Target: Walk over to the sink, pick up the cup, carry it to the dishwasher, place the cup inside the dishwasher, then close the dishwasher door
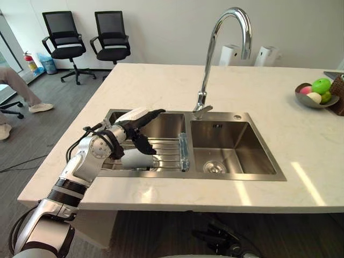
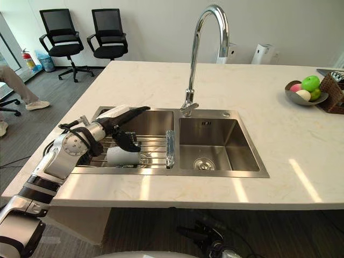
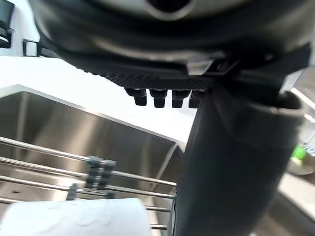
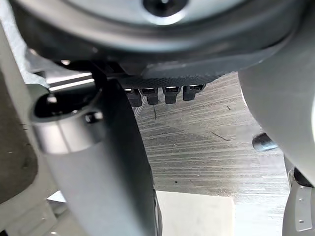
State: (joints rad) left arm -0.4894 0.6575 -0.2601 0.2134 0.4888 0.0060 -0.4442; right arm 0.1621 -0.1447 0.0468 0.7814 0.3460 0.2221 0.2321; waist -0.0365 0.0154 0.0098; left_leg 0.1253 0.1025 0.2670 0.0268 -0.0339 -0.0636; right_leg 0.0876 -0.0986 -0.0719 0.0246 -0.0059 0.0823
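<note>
Hovering over the white cup: left hand, fingers outstretched.

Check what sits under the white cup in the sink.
A wire rack spanning the left basin carries the cup, lying on its side. The basin floor directly beneath is covered by the cup and left hand.
</note>
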